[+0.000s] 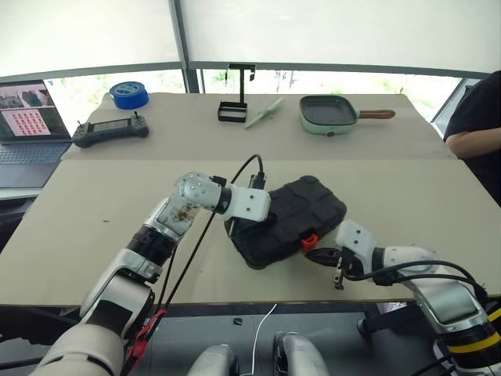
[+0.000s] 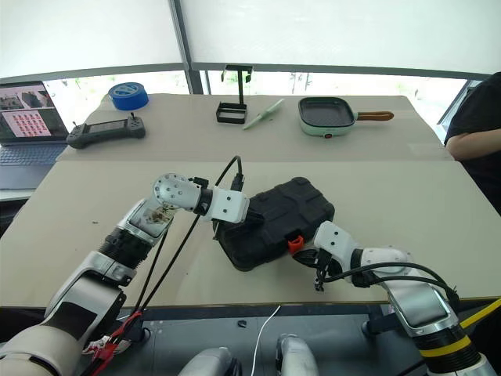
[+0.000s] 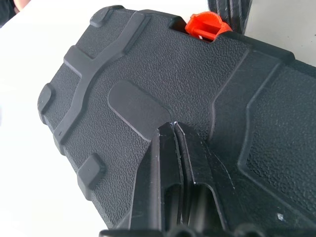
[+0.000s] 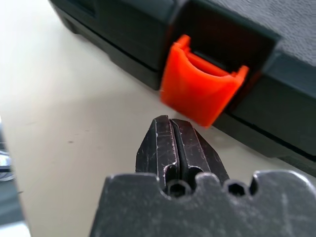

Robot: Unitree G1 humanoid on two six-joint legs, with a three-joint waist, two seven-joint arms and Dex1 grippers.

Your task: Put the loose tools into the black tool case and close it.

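The black tool case (image 1: 290, 219) lies closed at the centre of the frame on the counter (image 1: 94, 235), its orange latch (image 4: 202, 91) sticking out. The left gripper (image 3: 173, 129), fingers pressed together, rests on the lid; the right gripper (image 4: 170, 123), likewise pinched shut, sits just beside the latch.

The black tool case (image 1: 291, 218) lies shut and askew near the table's front edge. Its textured lid faces up. The small orange latch (image 4: 201, 90) sticks outward, unfastened.
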